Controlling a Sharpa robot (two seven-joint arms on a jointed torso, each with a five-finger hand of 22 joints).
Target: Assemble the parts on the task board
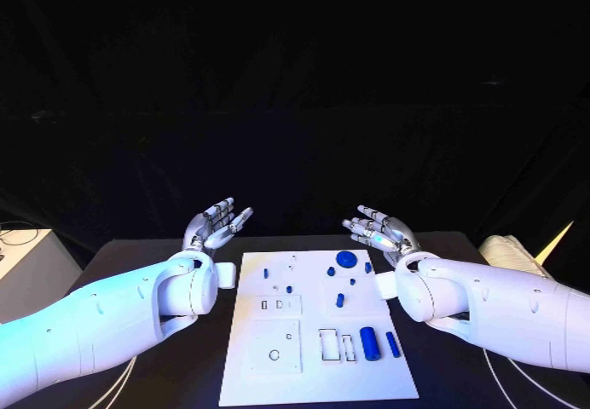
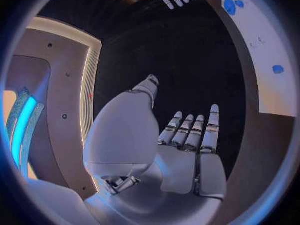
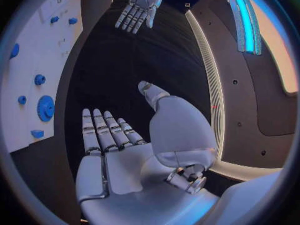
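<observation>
No brand, label or writing can be read on anything in view.

Going from left to right in the head view, the left hand (image 1: 216,225) is held up beyond the far left corner of the task board (image 1: 317,388), palm open, its fingers straight and a little apart, holding nothing. The left wrist view confirms it: the fingers (image 2: 210,125) stretch out side by side with the thumb apart from them, and nothing lies in the palm.

The task board is a white rectangular plate lying flat in the middle of the black table (image 1: 160,375), between the two arms. Small blue parts sit on it: a round gear-like disc (image 1: 347,258) near the far edge, a few little pegs below that, and a stout blue cylinder (image 1: 369,343) with a slimmer blue rod (image 1: 394,343) just beside it near the right edge. Rectangular recesses show in the near half of the plate.

The right hand (image 1: 380,229) is raised beyond the board's far right corner, also spread and empty.

The right wrist view shows teeth on the gear's rim (image 3: 45,108), which the head view leaves too small to tell, and it catches the left hand (image 3: 140,5) across the table with its fingers extended.
</observation>
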